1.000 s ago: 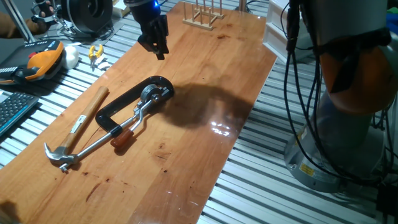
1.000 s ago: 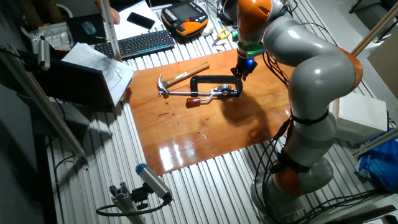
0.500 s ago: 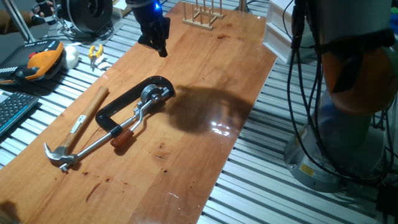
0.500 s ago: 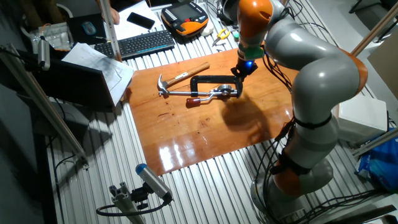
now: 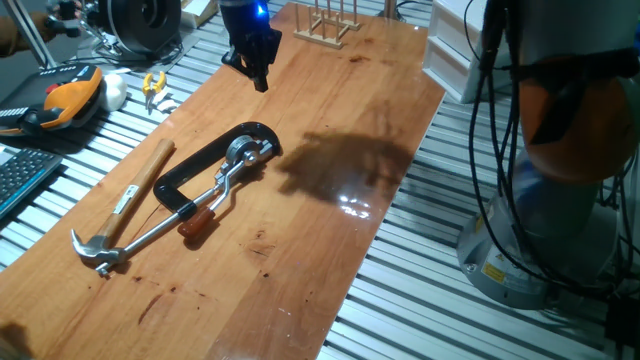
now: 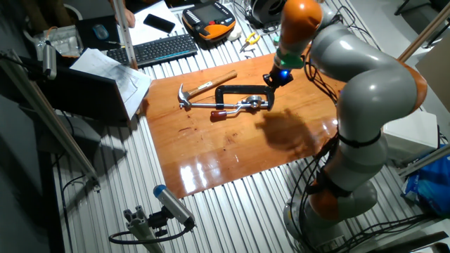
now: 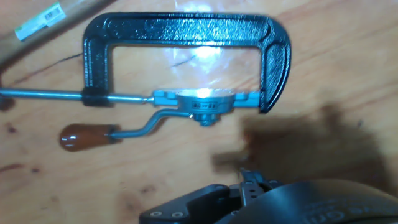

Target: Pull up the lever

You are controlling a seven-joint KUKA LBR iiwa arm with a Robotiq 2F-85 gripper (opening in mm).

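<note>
Since a second ago the gripper [image 5: 259, 72] has kept its place above the surface [image 5: 330, 230]; nothing on the wood has shifted. The fingers are closed; they have hold of nothing.

One black C-shaped clamp [image 5: 205, 160] lies flat, and beside it one claw hammer [image 5: 125, 205] with its wooden handle close along the frame. One lever [image 7: 115, 132] lies flat on the wood just below the clamp's frame, its reddish-brown tip [image 5: 196, 221] pointing toward the hammer head. The clamp's long steel rod [image 7: 43, 94] runs out past the frame, parallel to the lever.

One small wooden rack [image 5: 327, 25] stands at the far edge. The wood right of the clamp is bare up to the edge.
</note>
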